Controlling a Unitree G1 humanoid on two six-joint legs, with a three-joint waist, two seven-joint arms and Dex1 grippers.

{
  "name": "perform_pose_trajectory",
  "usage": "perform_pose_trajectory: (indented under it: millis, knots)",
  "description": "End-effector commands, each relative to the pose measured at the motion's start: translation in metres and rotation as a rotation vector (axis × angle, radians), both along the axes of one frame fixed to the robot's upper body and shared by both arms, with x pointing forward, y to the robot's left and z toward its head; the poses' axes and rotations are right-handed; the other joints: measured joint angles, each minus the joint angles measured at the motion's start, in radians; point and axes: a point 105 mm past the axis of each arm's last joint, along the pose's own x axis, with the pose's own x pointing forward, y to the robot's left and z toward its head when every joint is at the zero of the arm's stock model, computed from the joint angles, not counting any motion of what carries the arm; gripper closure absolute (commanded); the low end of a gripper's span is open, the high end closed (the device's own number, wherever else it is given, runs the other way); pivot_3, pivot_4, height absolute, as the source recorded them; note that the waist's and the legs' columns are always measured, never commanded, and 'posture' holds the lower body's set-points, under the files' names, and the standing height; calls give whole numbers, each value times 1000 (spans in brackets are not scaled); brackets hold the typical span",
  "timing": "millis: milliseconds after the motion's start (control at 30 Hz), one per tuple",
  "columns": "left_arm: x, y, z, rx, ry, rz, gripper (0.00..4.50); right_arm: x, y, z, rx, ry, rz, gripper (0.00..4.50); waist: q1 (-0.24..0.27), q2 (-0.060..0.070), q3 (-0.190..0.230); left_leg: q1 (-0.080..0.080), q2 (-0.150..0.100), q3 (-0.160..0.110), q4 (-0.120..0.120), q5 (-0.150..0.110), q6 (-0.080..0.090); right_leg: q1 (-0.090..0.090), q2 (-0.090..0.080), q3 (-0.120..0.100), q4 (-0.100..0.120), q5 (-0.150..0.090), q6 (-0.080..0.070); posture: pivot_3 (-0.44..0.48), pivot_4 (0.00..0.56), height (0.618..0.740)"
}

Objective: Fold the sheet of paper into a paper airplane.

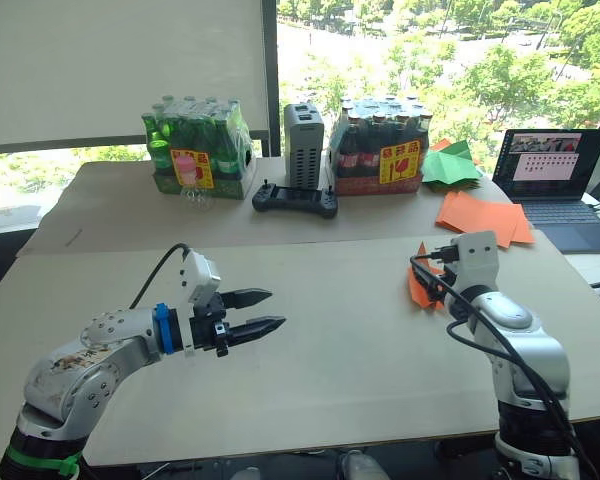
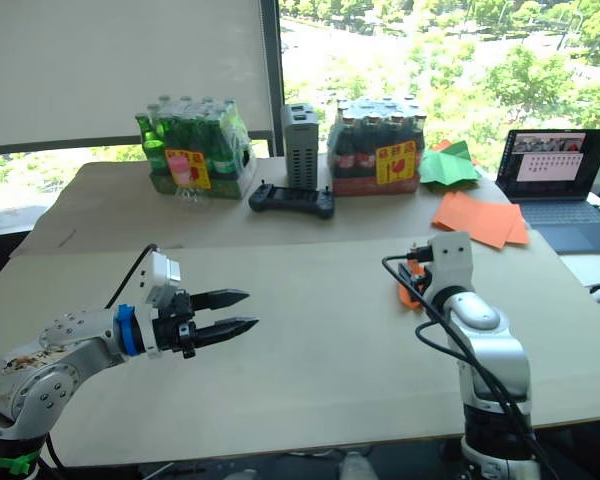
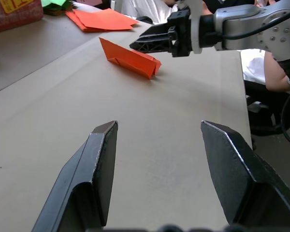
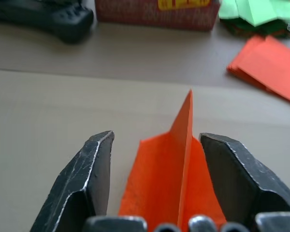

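The sheet of paper lies on the table's right side, folded into a small pointed orange paper airplane [image 1: 418, 288] with layered flaps and one flap standing upright [image 4: 183, 140]. My right gripper [image 4: 156, 137] is open and straddles the airplane's rear end, one finger on each side. I cannot tell whether either finger touches the paper. The left wrist view shows that gripper [image 3: 135, 45] low over the airplane [image 3: 130, 59]. My left gripper [image 1: 276, 308] hovers open above the table's left-middle, pointing right toward the airplane with nothing between its fingers.
A pile of orange sheets [image 1: 485, 218] and green paper pieces [image 1: 450, 165] lie at the back right beside a laptop [image 1: 555, 180]. Two bottle packs [image 1: 195, 150] [image 1: 380, 150], a grey box [image 1: 303, 145] and a black controller [image 1: 295, 200] line the back.
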Motion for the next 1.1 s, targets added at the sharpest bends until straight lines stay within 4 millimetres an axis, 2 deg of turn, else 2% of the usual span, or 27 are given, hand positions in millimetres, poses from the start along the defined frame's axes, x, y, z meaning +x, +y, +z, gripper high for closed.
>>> perform_pose_trajectory:
  millis: [33,167,267,433,1100]
  knots:
    - [9,22,1,-15,-44,127,1593,-33,53,20,-9,-87,345,33,-3,0,0,0,1,0,0,0,1,0,0,0,0,0,0,0,150,723]
    - [21,52,-12,-37,-52,328,1593,-56,78,-14,-124,-10,530,33,1,0,0,1,1,0,0,-1,1,1,1,-1,-1,0,0,0,150,723]
    - [21,68,-27,-29,-44,433,1593,-54,80,-38,-149,27,531,33,4,0,0,0,0,0,1,-1,1,1,-1,0,-1,0,0,0,150,723]
    - [15,77,-39,-50,-37,488,1593,-49,73,-66,-169,70,509,33,7,0,0,0,0,0,2,-1,1,1,-1,0,-1,0,1,0,150,723]
    - [13,80,-39,-37,-72,455,1593,-46,66,-73,-147,86,467,33,23,0,0,0,0,0,2,-1,1,1,-1,0,-1,1,1,0,150,723]
